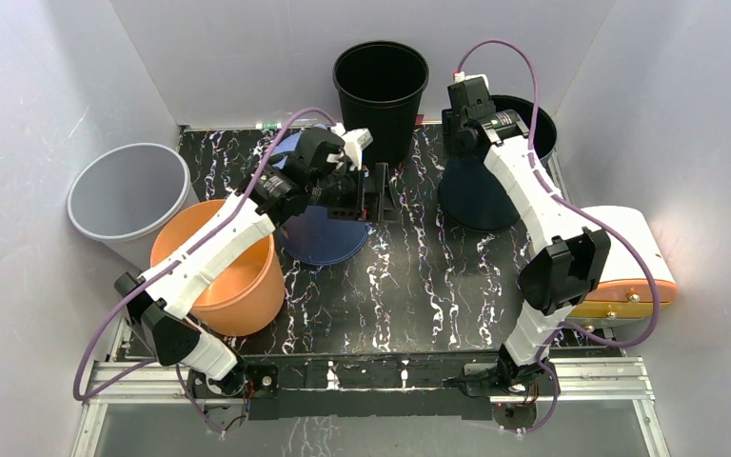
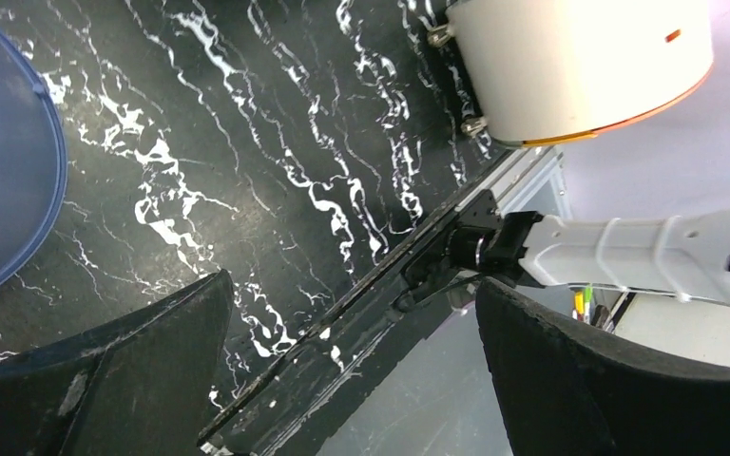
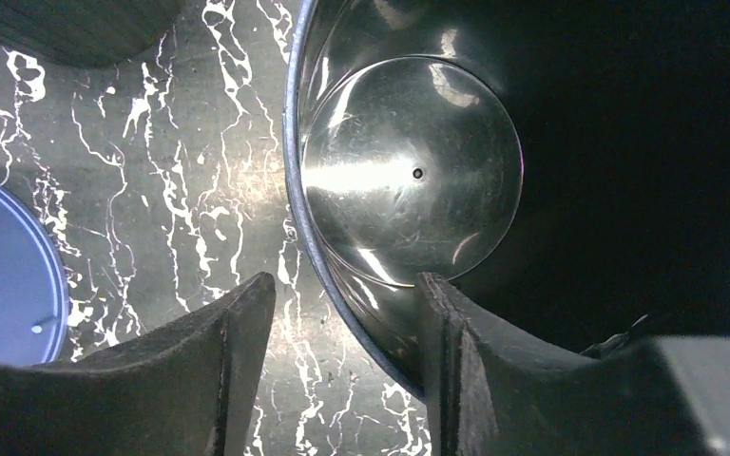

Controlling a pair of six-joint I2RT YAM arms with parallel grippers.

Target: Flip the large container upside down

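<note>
Evidently the flip is still waiting: the container (image 3: 409, 180), right of the blue bowl (image 3: 0, 275), is sitting mouth-up, with the right gripper (image 3: 347, 285) straddling its rim, jaws apart, not clamping. The left gripper (image 2: 352, 285) is hovering beside the bowl, jaws apart, empty.

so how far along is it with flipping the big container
Nothing looks done yet: the dark container shows its shiny inside to the right wrist camera, so it doesn't look flipped. In hand: the right gripper has its fingers astride the rim, one inside, one outside, not closed. The left gripper hangs open over the table. To do: grip, lift, turn over.
</note>
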